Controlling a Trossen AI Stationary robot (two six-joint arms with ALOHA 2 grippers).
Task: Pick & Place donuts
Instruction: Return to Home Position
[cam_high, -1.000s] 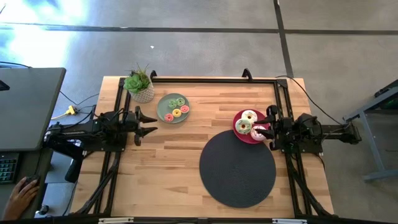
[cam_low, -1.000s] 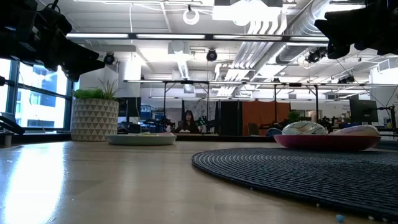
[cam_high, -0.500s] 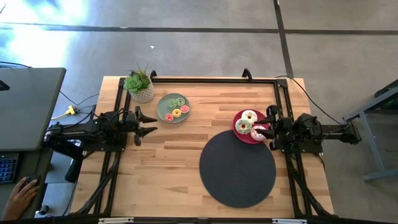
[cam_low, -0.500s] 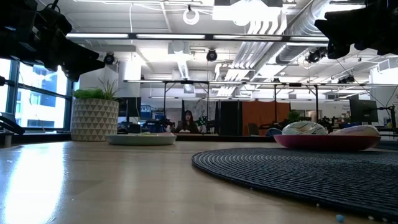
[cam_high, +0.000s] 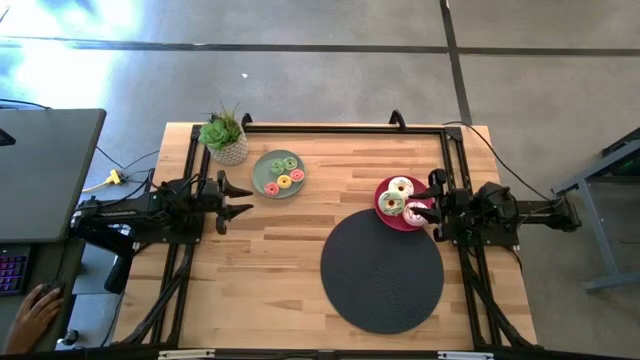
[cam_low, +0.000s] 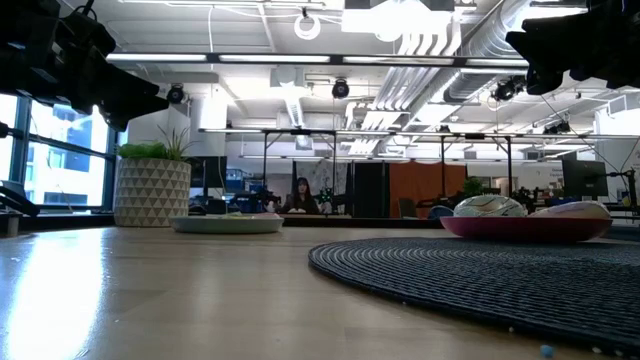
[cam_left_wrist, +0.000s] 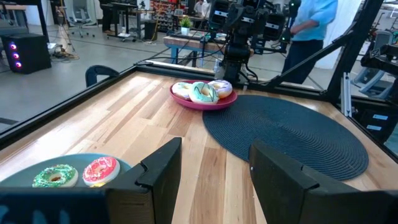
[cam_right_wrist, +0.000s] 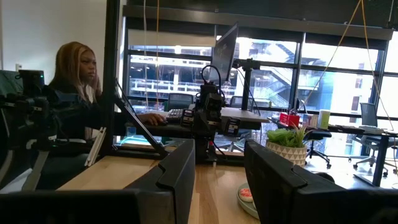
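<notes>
The left pincer (cam_high: 245, 199) and right pincer (cam_high: 432, 198) hang spread and empty, to either side of the round dark woven mat (cam_high: 382, 272). I think they should retract slowly, high above the toy ring donuts (cam_high: 401, 187).

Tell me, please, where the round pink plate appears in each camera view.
High view: the pink plate lies right of centre, near the table's right side.
Low view: far right, low on the tabletop.
Left wrist view: upper middle, across the table.
Right wrist view: not in it.
Shared landmark: the dark round mat beside it.
</notes>
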